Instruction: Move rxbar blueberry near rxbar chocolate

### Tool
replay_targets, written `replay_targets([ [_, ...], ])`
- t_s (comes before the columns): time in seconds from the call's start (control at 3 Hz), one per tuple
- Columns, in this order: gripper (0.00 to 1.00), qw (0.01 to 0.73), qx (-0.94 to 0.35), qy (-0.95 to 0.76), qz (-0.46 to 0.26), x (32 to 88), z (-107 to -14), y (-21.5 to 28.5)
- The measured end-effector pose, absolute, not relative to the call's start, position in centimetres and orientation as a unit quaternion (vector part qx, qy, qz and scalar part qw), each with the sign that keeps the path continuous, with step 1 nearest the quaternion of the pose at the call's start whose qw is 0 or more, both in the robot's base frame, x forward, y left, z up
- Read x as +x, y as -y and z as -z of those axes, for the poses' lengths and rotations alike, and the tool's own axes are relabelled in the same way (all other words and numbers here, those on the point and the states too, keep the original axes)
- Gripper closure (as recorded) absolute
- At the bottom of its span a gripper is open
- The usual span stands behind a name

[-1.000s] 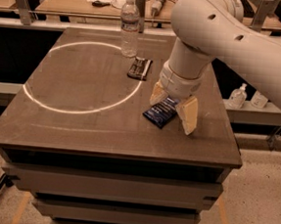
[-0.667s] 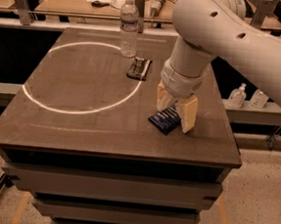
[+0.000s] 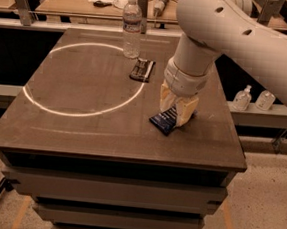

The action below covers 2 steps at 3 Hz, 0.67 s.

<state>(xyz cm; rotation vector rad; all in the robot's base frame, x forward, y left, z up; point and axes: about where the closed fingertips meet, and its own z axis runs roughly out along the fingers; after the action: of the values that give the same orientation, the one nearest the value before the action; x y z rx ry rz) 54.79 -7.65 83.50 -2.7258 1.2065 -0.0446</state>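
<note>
The rxbar blueberry (image 3: 162,121), a dark-blue wrapper, lies on the dark table (image 3: 81,136) right of centre. My gripper (image 3: 176,115) comes straight down on it. Its tan fingers (image 3: 185,111) stand close on either side of the bar's right part, and the bar's left end sticks out from between them. The rxbar chocolate (image 3: 142,70), a blackish wrapper, lies flat farther back and to the left, about a hand's length from the blue bar. The arm hides the blue bar's right end.
A clear water bottle (image 3: 132,27) stands upright just behind the chocolate bar. A pale ring (image 3: 39,105) is marked on the table's left half. Two small bottles (image 3: 243,98) stand on a ledge to the right, off the table.
The fingers have closed in from a wide spread onto the blue bar. The bar has shifted a little between them. The chocolate bar and the bottle have not moved.
</note>
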Motion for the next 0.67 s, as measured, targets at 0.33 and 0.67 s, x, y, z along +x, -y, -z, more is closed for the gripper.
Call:
replay_targets([
  [0.33,1.0,0.084,-0.906,-0.414,0.007,54.81,-83.31,7.85],
  [0.67,1.0,0.084,-0.906,-0.415,0.007,54.82,-83.55,7.86],
])
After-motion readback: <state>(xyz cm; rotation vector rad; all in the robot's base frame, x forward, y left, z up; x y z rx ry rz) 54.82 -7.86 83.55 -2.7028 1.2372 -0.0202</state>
